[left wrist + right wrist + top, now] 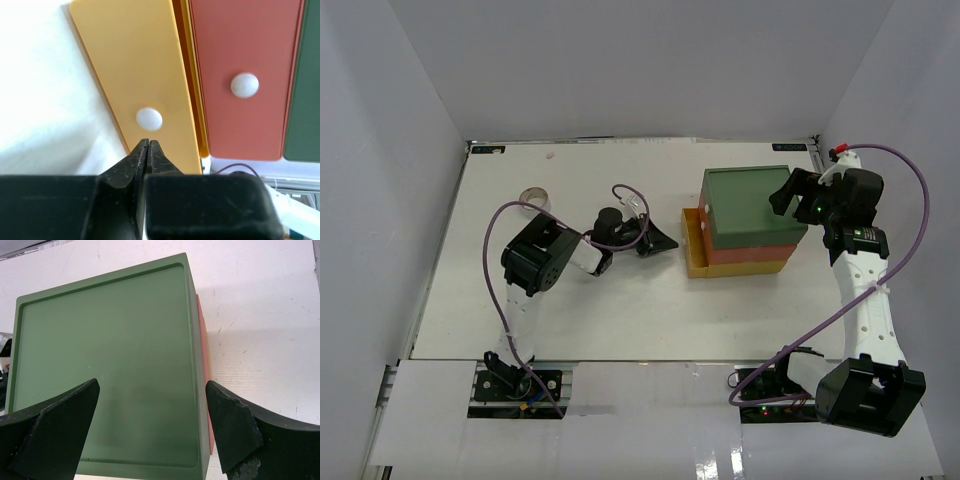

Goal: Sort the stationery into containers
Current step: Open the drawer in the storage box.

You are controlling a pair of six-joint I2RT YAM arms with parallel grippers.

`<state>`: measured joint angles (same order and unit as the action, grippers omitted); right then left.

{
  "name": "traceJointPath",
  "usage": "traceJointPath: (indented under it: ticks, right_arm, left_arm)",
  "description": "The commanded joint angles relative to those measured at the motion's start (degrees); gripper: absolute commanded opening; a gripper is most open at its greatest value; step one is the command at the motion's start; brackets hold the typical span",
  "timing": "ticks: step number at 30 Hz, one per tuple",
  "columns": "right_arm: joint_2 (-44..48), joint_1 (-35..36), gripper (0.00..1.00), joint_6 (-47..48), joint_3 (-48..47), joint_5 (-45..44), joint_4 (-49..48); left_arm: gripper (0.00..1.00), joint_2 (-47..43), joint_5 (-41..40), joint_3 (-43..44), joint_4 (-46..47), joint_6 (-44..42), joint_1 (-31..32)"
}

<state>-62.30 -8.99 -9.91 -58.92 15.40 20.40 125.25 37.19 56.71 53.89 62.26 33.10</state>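
3 drawer trays (745,225) sit stacked right of centre on the table (620,300): dark green top (752,203), orange-red middle (245,45), yellow bottom (130,60), its front standing out past the others. My left gripper (148,146) has its fingers pressed together just below the yellow drawer's white knob (149,119); whether they touch it, I cannot tell. My right gripper (152,390) hangs over the green top, fingers wide apart. 1 grey tape roll (534,197) lies well left.
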Motion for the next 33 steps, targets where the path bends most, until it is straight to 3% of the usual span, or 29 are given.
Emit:
traceJointPath:
  ticks: [1,7,9,10,11,13,14,19,24,33]
  right_arm:
    - [1.1,0.0,0.93,0.0,0.5,-0.8,-1.4]
    - [1.4,-0.1,0.93,-0.1,0.5,-1.0,-1.4]
    - [1.5,0.0,0.93,-0.2,0.6,-0.9,-1.4]
    - [1.5,0.0,0.93,-0.2,0.6,-0.6,-1.4]
    - [1.7,0.0,0.93,-0.2,0.6,-0.5,-1.4]
    - [1.9,0.0,0.93,-0.2,0.7,-0.5,-1.4]
    - [1.9,0.0,0.93,-0.2,0.7,-0.6,-1.5]
    - [2.4,0.0,0.93,-0.2,0.9,-0.7,-1.4]
    - [2.6,0.0,0.93,-0.2,0.8,-0.5,-1.5]
    - [3.1,0.0,0.92,-0.2,1.3,-0.5,-1.7]
  left_arm:
    - [0.12,-6.2,1.7,-2.1,-1.7,-2.3,-0.2]
    - [0.12,-9.1,1.5,-5.6,-2.8,-3.4,-1.4]
    - [0.17,-9.4,1.7,-5.7,-2.7,-3.3,-1.4]
    - [0.24,-9.5,1.9,-5.5,-2.9,-3.2,-1.4]
    - [0.37,-9.5,2.0,-5.1,-3.5,-3.0,-1.4]
    - [0.45,-10.4,1.5,-3.9,-4.6,-2.8,-1.2]
    - [0.54,-11.0,0.5,-3.4,-8.0,-3.2,-1.0]
    - [0.75,-15.6,-9.8,4.7,-27.8,-14.0,2.3]
    - [0.77,-18.2,-22.0,8.9,-40.2,-16.8,4.9]
    - [0.77,-13.1,-29.6,21.1,-53.8,-20.7,8.4]
